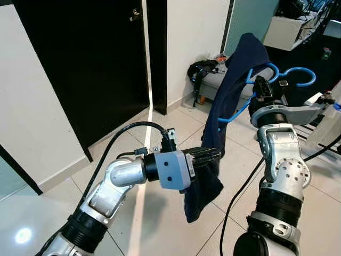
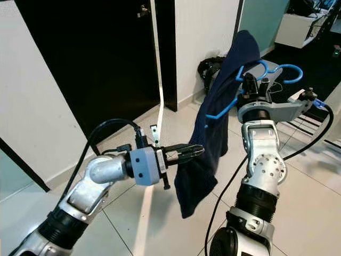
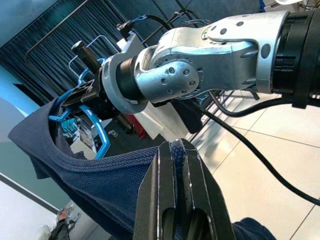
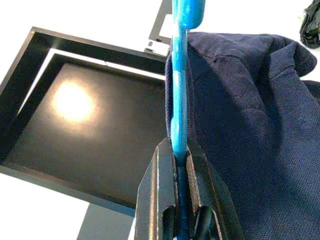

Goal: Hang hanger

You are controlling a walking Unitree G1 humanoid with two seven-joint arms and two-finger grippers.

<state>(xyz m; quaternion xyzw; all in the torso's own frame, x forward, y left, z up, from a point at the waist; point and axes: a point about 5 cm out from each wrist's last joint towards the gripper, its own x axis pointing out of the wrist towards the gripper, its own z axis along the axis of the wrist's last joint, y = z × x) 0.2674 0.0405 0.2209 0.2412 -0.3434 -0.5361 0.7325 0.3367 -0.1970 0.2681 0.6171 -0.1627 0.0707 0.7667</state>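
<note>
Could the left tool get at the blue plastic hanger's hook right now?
Probably not: the left tool is shut on the dark navy knitted shirt low down, while the hook sits high beyond the right tool gripping the hanger.

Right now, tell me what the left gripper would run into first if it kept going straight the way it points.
The left gripper is already shut on the navy garment. Pushing on, it would probably meet the right arm beyond the cloth, though depth is unclear.
</note>
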